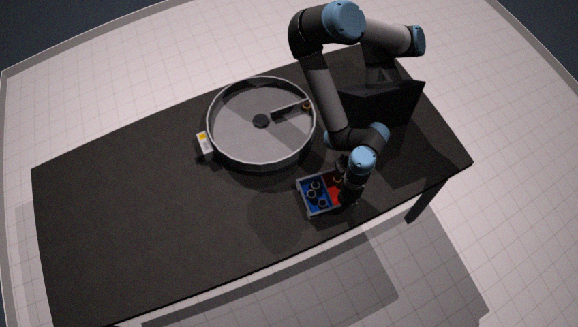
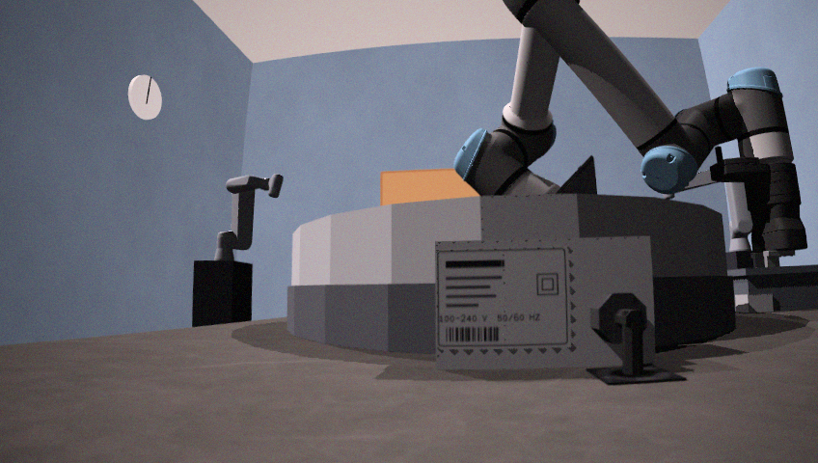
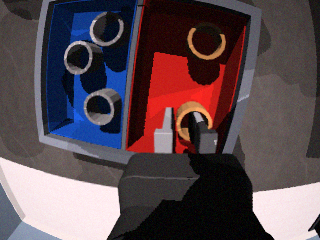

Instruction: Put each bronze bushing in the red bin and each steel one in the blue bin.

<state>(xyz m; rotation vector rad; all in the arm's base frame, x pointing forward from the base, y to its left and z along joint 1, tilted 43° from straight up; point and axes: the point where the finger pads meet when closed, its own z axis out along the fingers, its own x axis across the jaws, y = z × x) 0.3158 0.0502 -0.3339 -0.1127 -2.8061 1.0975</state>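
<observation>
My gripper (image 3: 181, 118) (image 2: 772, 260) is partly open, low over the red bin (image 3: 167, 75) (image 1: 333, 195). In the wrist view its left finger stands beside a bronze bushing (image 3: 184, 108), with a gap, and its right finger overlaps the ring's opening. How deep it reaches there I cannot tell. Another bronze bushing (image 3: 206, 58) (image 1: 333, 180) is upright at the red bin's far end. The blue bin (image 3: 80, 129) (image 1: 323, 191) holds three steel bushings, one of them (image 3: 102, 121) nearest. A bronze bushing (image 1: 306, 109) rides on the turntable (image 1: 243, 137), beside the guide bar. In the top view the arm hides the fingertips.
A divider (image 3: 130, 75) separates the bins. The turntable's raised wall (image 1: 259, 165) (image 2: 355, 249) stands behind the bins, left of the arm. A small box (image 1: 204, 144) (image 2: 504, 298) is at its side. The dark robot mount (image 1: 381, 105) is at the right.
</observation>
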